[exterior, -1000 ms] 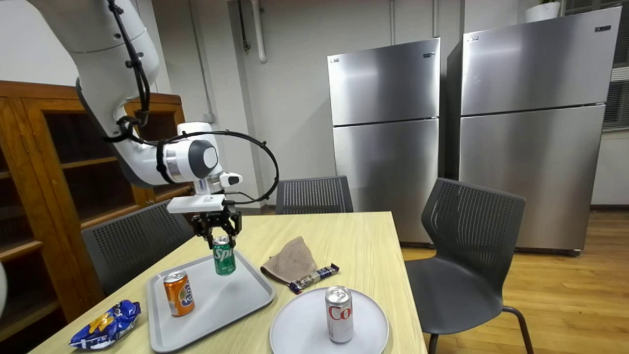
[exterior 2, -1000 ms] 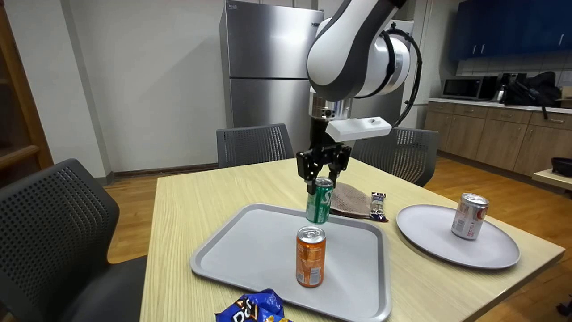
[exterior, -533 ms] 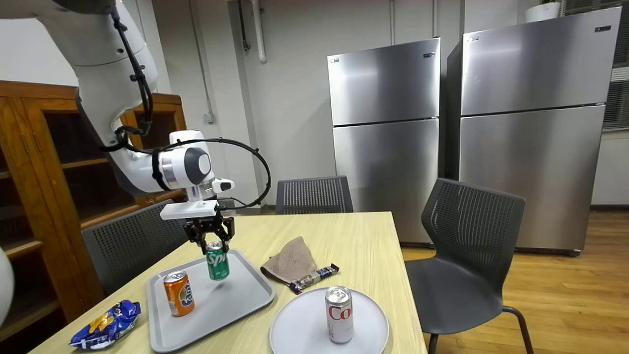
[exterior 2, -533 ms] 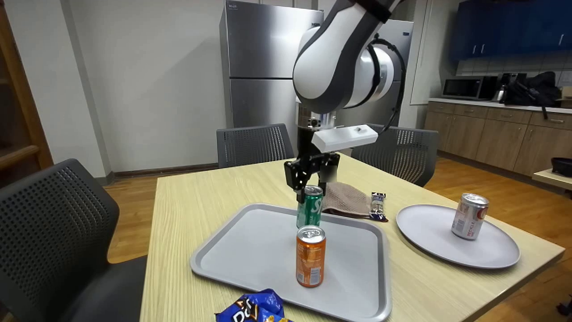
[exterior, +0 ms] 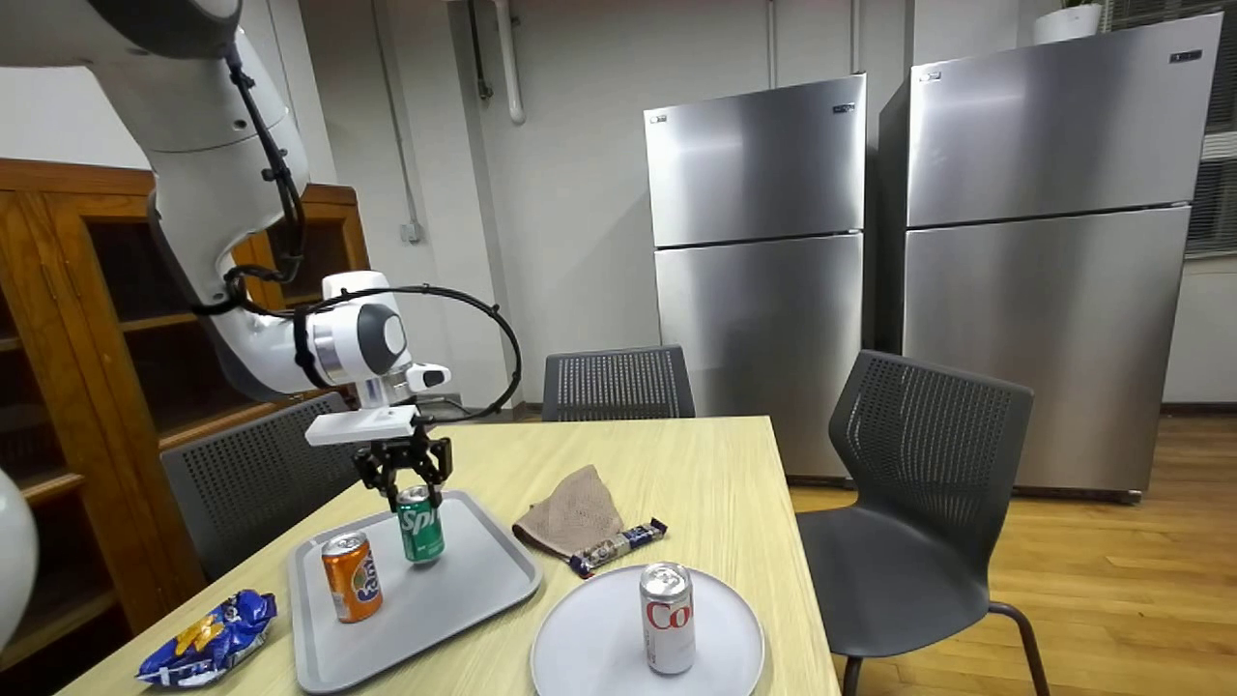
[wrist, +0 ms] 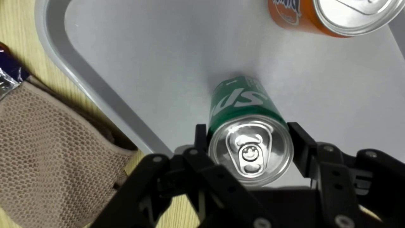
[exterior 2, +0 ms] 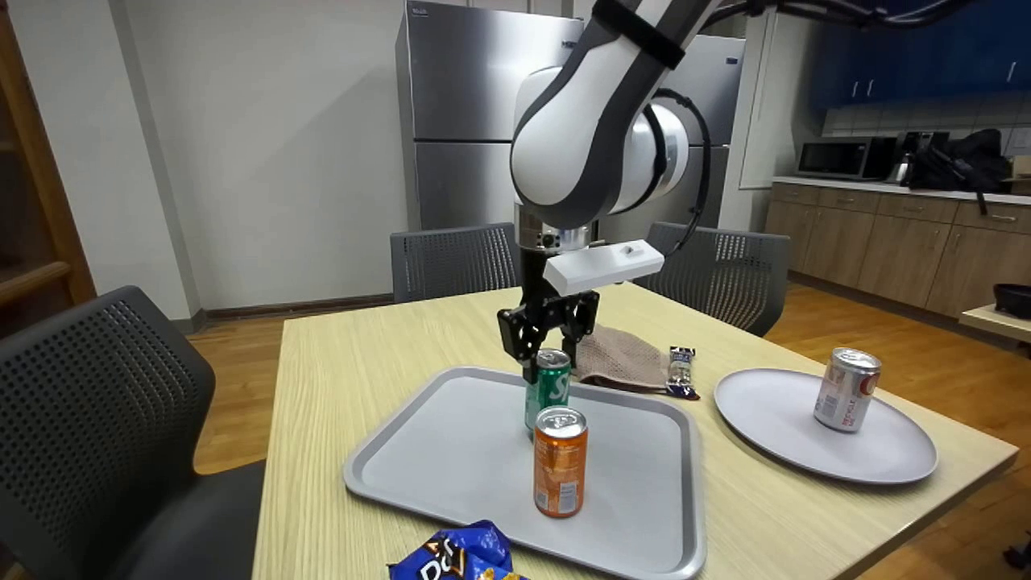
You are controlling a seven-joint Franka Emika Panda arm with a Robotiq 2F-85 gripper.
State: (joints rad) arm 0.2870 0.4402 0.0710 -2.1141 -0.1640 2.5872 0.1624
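In an exterior view, a blue snack bag [exterior 2: 475, 544] lies nearest on the bench [exterior 2: 354, 346]. Beyond it, an orange can [exterior 2: 561, 471] stands upright on the grey tray [exterior 2: 451, 459]. Behind that, the claw [exterior 2: 550, 364] is clamped on both sides of a green can [exterior 2: 548, 395], upright over the tray; base contact cannot be determined. Farther: a brown cloth [exterior 2: 616, 358], then a steel refrigerator [exterior 2: 483, 89].
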